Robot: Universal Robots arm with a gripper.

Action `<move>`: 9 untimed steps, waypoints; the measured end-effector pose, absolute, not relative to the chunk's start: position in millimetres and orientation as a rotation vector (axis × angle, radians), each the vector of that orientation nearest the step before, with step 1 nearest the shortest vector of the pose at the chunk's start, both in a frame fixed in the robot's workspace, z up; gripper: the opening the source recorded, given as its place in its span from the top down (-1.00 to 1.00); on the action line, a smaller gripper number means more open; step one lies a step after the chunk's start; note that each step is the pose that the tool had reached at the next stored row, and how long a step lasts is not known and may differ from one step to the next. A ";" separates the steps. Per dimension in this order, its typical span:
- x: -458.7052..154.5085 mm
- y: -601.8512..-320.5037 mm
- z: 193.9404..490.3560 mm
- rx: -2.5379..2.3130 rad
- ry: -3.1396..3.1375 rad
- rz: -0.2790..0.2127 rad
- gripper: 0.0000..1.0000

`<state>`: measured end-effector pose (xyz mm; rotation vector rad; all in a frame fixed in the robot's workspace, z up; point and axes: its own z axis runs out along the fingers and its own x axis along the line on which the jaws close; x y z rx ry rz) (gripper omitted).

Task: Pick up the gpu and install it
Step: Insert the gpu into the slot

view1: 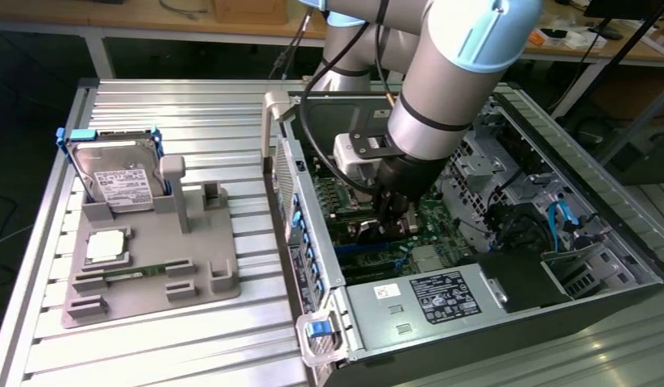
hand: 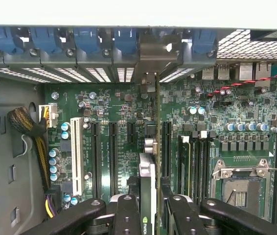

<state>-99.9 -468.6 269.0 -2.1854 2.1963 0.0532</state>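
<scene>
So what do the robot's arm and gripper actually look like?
The arm is thick silver-grey tubing with pale blue joint caps and a black band. Black cables run alongside it. A light grey block sits at the wrist. The gripper is black, its fingers studded with round bolts.

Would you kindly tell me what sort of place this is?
Probably a robotics lab bench for computer assembly: a robot arm reaches into an open PC case on an aluminium-profile table, a grey fixture holds a hard drive, and wooden workbenches stand behind.
</scene>
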 end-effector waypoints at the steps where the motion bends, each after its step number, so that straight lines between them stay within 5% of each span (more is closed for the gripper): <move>1: -99.8 -468.6 269.0 -2.186 2.197 0.054 0.47; 9: -99.5 -468.6 268.2 -2.188 2.199 0.060 0.47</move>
